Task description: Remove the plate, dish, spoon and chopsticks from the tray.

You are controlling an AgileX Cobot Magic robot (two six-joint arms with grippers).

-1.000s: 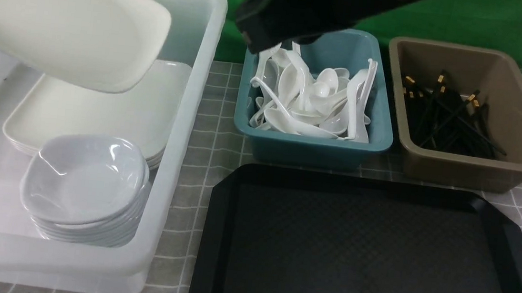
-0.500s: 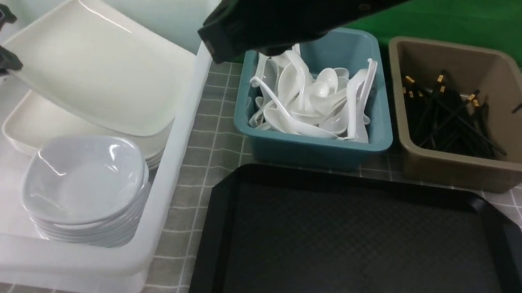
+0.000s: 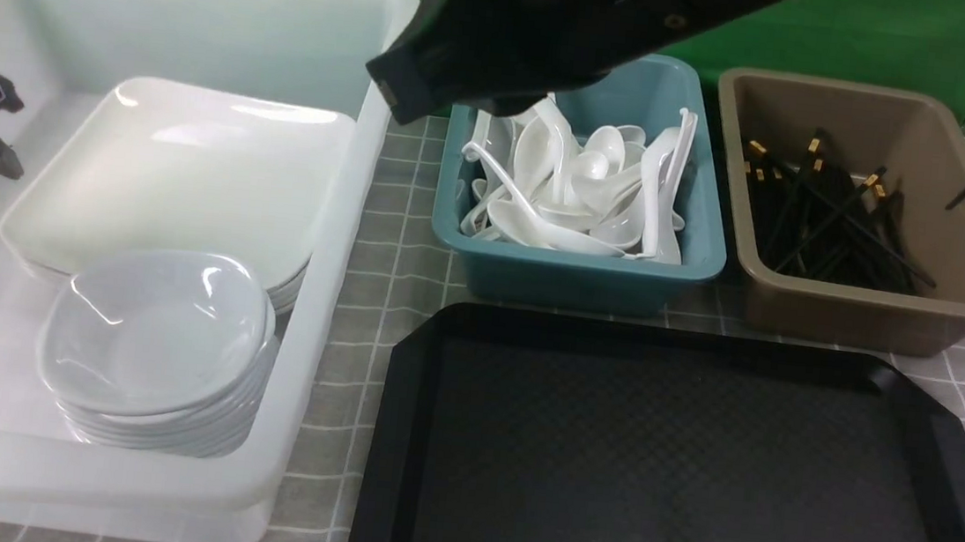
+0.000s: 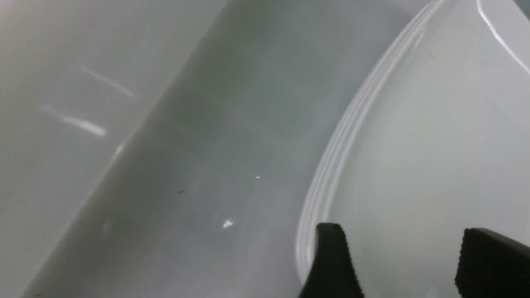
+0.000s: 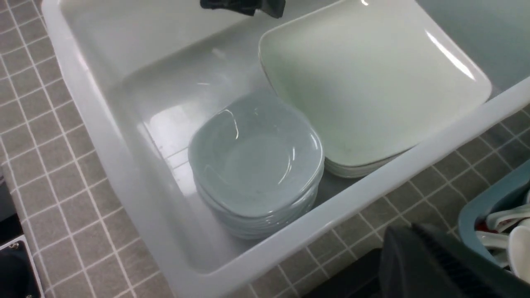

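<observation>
While the left gripper [image 3: 2,129] gapes beside the plate [image 3: 182,171] stacked in the white tub [image 3: 343,231], the right gripper [image 5: 418,252] is closed.

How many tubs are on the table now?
3: large translucent white plastic tub at left, teal plastic tub in the middle, brown plastic tub at right; others may lie outside the view.
</observation>
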